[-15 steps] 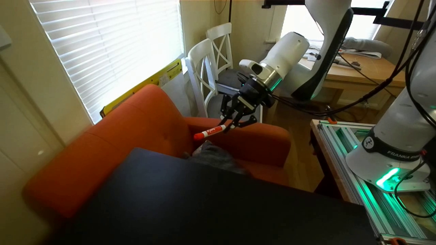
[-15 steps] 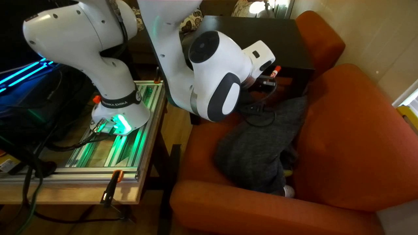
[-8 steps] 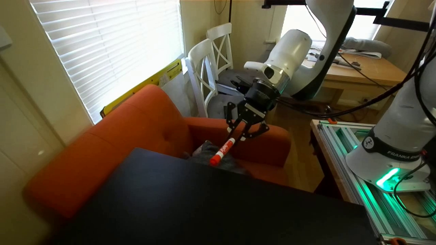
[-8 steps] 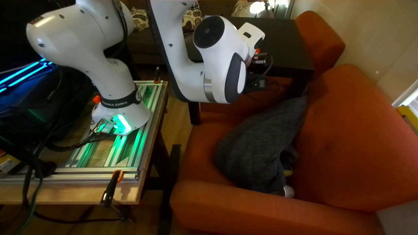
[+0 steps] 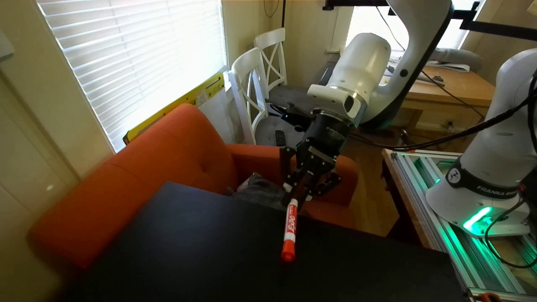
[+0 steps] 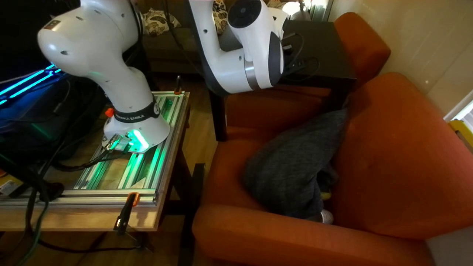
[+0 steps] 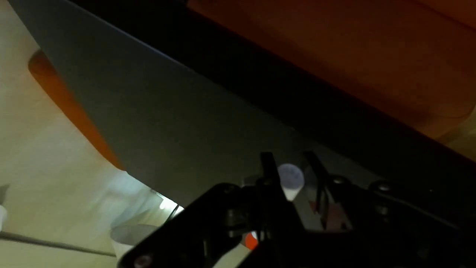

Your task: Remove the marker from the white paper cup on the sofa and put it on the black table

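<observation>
Marker (image 5: 290, 228) swung over black table (image 5: 209, 251)

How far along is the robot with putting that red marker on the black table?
Looks done: getting hold of the marker, which shows in the open with no cup around it.
In hand: the end effector grips it by its pale end and holds it, seemingly above the black table.
Left: probably lowering it to the surface and letting go, since the end effector is closed on it.

Both exterior views look down toward the pincer (image 5: 296, 199), over the table (image 5: 188, 251) and over the sofa (image 6: 399, 155), sharing both; the wrist view faces the table from close behind the pincer's tips.
</observation>
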Available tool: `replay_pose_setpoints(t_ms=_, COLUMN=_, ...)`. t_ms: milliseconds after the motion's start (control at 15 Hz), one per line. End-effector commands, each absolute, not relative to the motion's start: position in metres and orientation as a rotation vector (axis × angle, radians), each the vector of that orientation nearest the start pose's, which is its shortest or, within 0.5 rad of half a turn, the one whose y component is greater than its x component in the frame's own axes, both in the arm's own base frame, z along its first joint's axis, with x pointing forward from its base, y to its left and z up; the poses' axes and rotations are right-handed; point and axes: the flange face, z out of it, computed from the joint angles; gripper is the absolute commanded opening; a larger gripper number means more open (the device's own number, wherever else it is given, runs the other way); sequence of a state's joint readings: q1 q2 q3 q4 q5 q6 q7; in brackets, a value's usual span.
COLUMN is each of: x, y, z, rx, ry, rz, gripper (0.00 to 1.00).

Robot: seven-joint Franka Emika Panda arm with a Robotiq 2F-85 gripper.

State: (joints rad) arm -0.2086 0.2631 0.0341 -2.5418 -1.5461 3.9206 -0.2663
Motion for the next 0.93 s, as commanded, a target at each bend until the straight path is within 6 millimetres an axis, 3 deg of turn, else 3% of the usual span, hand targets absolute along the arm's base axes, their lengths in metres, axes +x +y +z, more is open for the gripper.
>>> replay_pose_setpoints(t_ms=0, x=0.389, y=0.089, z=0.269, rx=1.77, ry=2.379, rz=1.282, gripper=0.06)
replay_pose_setpoints(t_ms=200, x=0.39, y=0.103, z=0.262, rx=1.685, ry=2.423, rz=1.231, gripper=0.06)
replay_pose_setpoints(t_ms=267, x=0.392, y=0.106, z=0.262, rx=1.665, ry=2.422, rz=1.224, gripper=0.34)
replay_pose_setpoints(t_ms=333, x=0.392, y=0.107, z=0.262, rx=1.648, ry=2.419, rz=1.225, gripper=0.49)
replay_pose_setpoints(t_ms=667, x=0.396, y=0.111, z=0.268, rx=1.638, ry=2.366, rz=1.251, gripper=0.83)
replay_pose_setpoints(t_ms=800, x=0.403, y=0.104, z=0.278, rx=1.675, ry=2.277, rz=1.28, gripper=0.97)
replay_pose_setpoints(t_ms=867, x=0.406, y=0.099, z=0.285, rx=1.71, ry=2.216, rz=1.305, gripper=0.99)
